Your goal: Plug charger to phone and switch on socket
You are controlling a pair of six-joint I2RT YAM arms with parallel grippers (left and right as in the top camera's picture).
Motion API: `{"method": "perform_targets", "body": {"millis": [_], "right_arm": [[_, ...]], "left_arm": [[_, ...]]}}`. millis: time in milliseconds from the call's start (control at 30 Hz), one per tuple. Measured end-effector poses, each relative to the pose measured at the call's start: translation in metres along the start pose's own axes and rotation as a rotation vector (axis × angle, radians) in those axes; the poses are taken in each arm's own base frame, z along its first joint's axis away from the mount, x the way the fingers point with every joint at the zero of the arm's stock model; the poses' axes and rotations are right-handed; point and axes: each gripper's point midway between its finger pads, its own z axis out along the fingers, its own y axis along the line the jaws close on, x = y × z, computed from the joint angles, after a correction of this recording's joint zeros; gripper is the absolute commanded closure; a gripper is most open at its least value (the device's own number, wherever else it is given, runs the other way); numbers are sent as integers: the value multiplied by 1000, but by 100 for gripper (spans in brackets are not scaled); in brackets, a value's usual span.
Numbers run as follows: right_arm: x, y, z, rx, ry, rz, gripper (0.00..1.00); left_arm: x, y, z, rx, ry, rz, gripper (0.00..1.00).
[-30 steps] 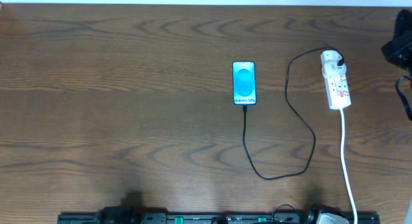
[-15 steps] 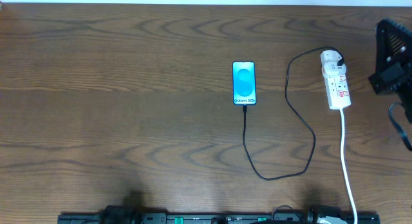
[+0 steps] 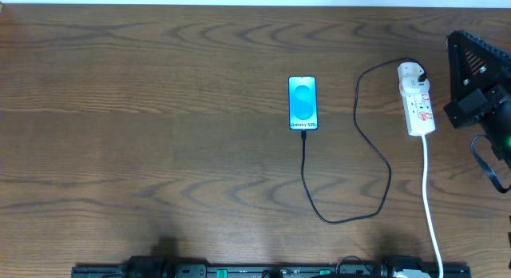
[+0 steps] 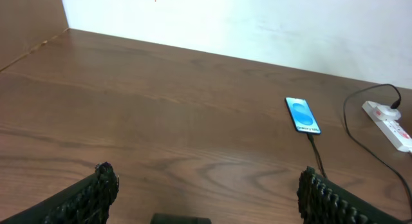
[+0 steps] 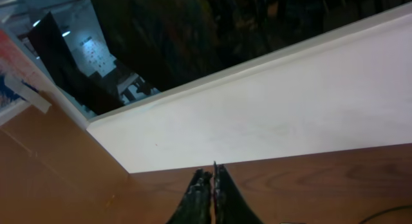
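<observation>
Black charger (image 3: 303, 158) lead leaves the near short edge of the phone (image 3: 303, 103), loops right over the desk (image 3: 160, 110) and ends at the far outlet of the socket (image 3: 418, 106), which lies well right of the phone; phone sits mid-desk, screen lit blue; tip looks seated, too small to confirm. Change: right arm (image 3: 477, 98) has swung in from the desk's right edge over the last second, now high above the desk, past the socket on its side away from the phone; right jaws pinched together, nothing in them; reads as drawing back up, plugging judged done. Left jaws spread wide, empty, well above the desk near-left of the phone; absent from overhead. Hard to tell: switch on or off, red marks too small; right wrist view shows only wall (image 5: 290, 114) and desk edge, no socket; white cord (image 3: 429, 198) cut off at the near edge.
</observation>
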Motion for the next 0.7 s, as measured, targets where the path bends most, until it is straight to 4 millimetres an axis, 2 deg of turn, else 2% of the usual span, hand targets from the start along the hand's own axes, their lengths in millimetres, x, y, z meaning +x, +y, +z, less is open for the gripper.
{"method": "perform_targets", "body": {"millis": [300,367,500,567,633,667,700], "right_arm": [[-2,4,-5,-7,-11,-12,91],[-2,5,-6,-8,-12,-13,91],[-2,5,-6,-8,-13,-14,90],[-2,4,-6,-7,-12,-13,89],[-2,5,-7,-9,-14,-14,88],[-1,5,-7,-7,-13,-13,87],[-2,6,-8,-10,-17,-16,87]], "left_arm": [[6,-7,0,43,27,-1,9],[-3,-8,0,48,-10,1,9],[-43,-14,7,65,-164,9,9],[-53,-14,22,67,-191,9,9],[-42,-9,62,44,-130,5,9],[-47,-9,80,44,-157,6,9],[-44,-8,99,44,-148,6,9]]}}
